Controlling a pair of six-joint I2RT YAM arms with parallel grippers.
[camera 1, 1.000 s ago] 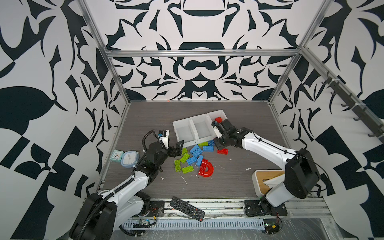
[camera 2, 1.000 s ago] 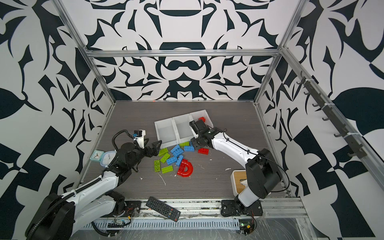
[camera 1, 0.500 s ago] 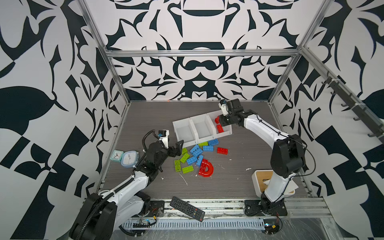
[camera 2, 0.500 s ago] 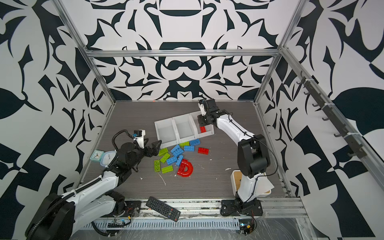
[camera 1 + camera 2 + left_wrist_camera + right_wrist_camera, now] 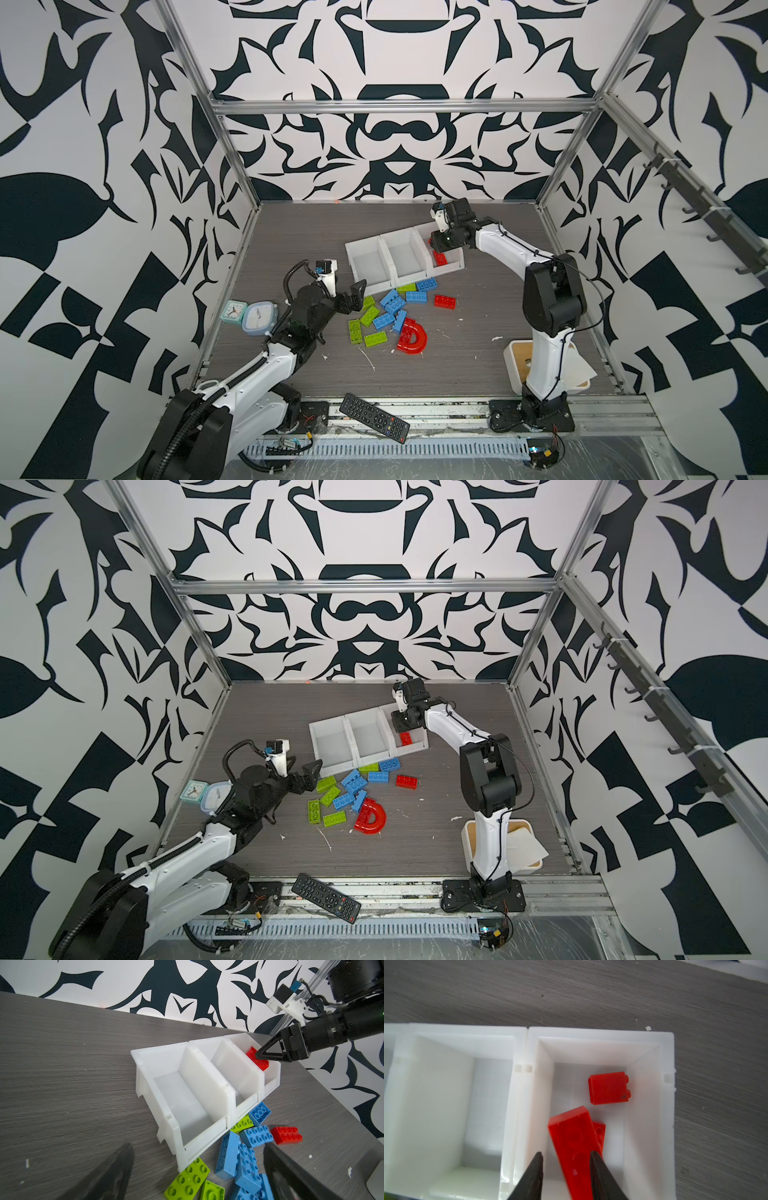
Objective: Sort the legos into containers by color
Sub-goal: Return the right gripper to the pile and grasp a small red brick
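Both apart — left gripper (image 5: 360,296) wide, right gripper (image 5: 565,1153) loose around a red lego (image 5: 571,1132).

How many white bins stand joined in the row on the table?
3: left bin, middle bin, and right bin at the row's other end. None seems hidden.

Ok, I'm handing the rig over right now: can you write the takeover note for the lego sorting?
Left gripper: open, empty, hovering by the loose pile.
Right gripper: jaws parted over the right-end bin of the three joined white plastic bins. A long red studded brick sits between them, seemingly loose, above smaller red bricks lying inside.
Done: reds begun; the other two bins hold nothing.
Left: lime green bricks, blue bricks, one red brick and the red translucent arch pieces on the grey table.
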